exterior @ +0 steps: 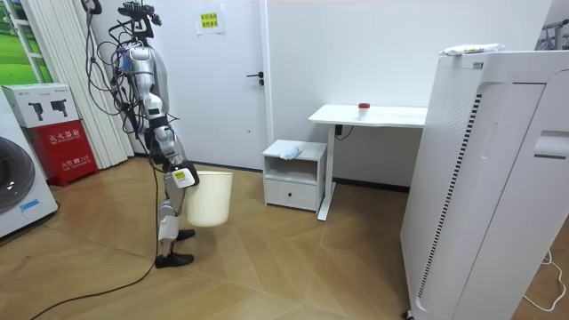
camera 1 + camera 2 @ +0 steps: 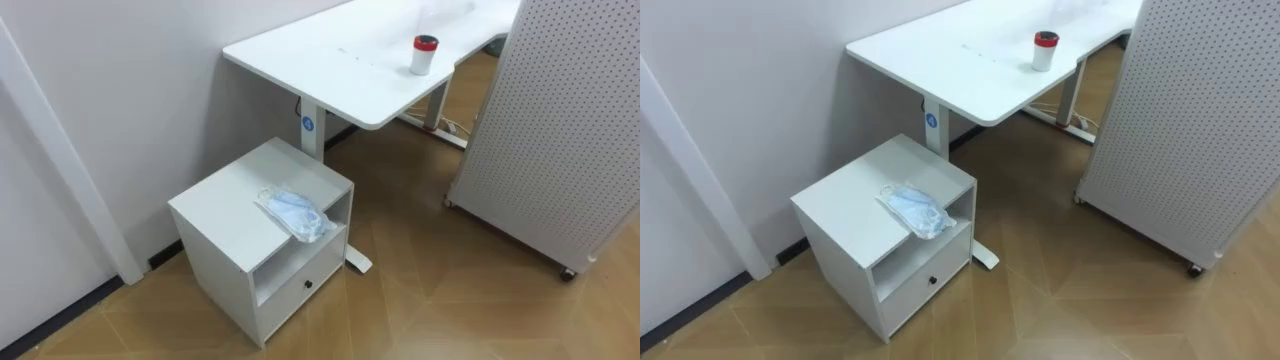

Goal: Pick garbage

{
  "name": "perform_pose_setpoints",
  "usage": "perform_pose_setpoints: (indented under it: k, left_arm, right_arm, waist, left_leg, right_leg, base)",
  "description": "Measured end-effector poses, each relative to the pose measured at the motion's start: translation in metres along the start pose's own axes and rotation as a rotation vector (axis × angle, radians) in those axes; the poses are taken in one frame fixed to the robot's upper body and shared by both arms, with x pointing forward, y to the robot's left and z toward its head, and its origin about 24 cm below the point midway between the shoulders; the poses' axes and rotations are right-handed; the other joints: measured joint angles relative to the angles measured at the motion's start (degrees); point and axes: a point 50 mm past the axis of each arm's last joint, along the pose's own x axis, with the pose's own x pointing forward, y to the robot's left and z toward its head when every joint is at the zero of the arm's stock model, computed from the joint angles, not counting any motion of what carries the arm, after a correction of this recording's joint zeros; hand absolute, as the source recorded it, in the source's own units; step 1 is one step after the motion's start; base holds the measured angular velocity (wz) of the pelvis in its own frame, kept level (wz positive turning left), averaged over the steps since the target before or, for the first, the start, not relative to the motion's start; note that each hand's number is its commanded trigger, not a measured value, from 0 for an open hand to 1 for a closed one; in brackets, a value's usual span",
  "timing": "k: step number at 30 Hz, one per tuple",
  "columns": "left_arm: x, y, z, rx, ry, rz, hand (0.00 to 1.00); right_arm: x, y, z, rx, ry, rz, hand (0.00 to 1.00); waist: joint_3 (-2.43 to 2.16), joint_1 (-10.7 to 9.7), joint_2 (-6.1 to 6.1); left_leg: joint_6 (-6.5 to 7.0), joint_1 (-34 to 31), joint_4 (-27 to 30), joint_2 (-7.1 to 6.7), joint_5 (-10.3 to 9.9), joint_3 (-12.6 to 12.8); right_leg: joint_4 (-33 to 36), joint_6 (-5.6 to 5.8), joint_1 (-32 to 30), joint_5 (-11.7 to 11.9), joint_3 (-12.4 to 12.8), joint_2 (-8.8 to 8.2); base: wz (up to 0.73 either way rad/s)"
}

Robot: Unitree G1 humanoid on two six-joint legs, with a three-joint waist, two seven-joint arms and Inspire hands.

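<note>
A crumpled light-blue face mask [image 2: 295, 213] lies on top of a small white cabinet [image 2: 225, 205], with one end drooping over the open shelf at its front edge. The mask [image 2: 915, 209] and the mask [image 1: 291, 153] show the same way in the other views. In the room view I stand upright a few steps to the cabinet's left, facing it. My right hand [image 1: 182, 176] hangs at the rim of a cream waste bin [image 1: 211, 199] beside me; whether it holds the rim I cannot tell.
A white desk [image 2: 340, 60] stands behind the cabinet, with a white cup with a red lid [image 2: 424, 54] on it. A tall white perforated panel on castors [image 2: 560, 130] stands to the right. Open wooden floor [image 2: 440, 300] lies between.
</note>
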Motion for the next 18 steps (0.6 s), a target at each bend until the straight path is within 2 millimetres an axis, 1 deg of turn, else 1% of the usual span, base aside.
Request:
perform_pose_setpoints:
  k: [6, 10, 16, 18]
  left_arm:
    - [0.0002, 0.0014, 0.0014, 0.000, -0.003, 0.011, 0.00]
    - [0.0002, 0.0013, 0.0014, 0.000, -0.003, 0.012, 0.00]
    - [0.0004, 0.0009, 0.0031, 0.000, -0.006, 0.017, 0.00]
    - [0.0004, 0.0013, 0.0027, -0.003, -0.005, 0.032, 0.00]
  right_arm:
    - [0.0002, 0.0008, -0.0009, 0.004, 0.001, -0.005, 1.00]
    - [0.0000, 0.0004, -0.0018, 0.005, 0.001, -0.006, 1.00]
    - [-0.0003, -0.0008, -0.0024, 0.022, -0.002, -0.010, 1.00]
    - [-0.0005, -0.0013, -0.0035, 0.033, 0.000, -0.012, 1.00]
  waist:
    - [-0.09, -0.02, -0.21]
    - [-0.10, -0.02, -0.06]
    - [-0.33, 0.06, 0.29]
    - [-0.32, 0.12, 0.38]
  left_leg:
    - [-0.02, 0.16, -0.10, -0.14, -0.02, -0.04]
    - [-0.08, 0.15, -0.16, -0.08, -0.05, -0.10]
    - [-0.09, 0.22, -0.15, -0.03, -0.05, 0.03]
    - [-0.09, 0.24, -0.18, 0.00, -0.05, 0.12]
  right_leg:
    - [-0.81, -0.05, 0.50, 0.04, 1.29, 0.09]
    - [-0.81, -0.15, 0.47, 0.10, 1.30, 0.20]
    - [-0.79, -0.19, 0.43, 0.13, 1.27, 0.24]
    - [-0.80, -0.19, 0.43, 0.13, 1.24, 0.25]
  base:
    - [0.00]
    - [0.00]
    - [0.00]
    - [0.00]
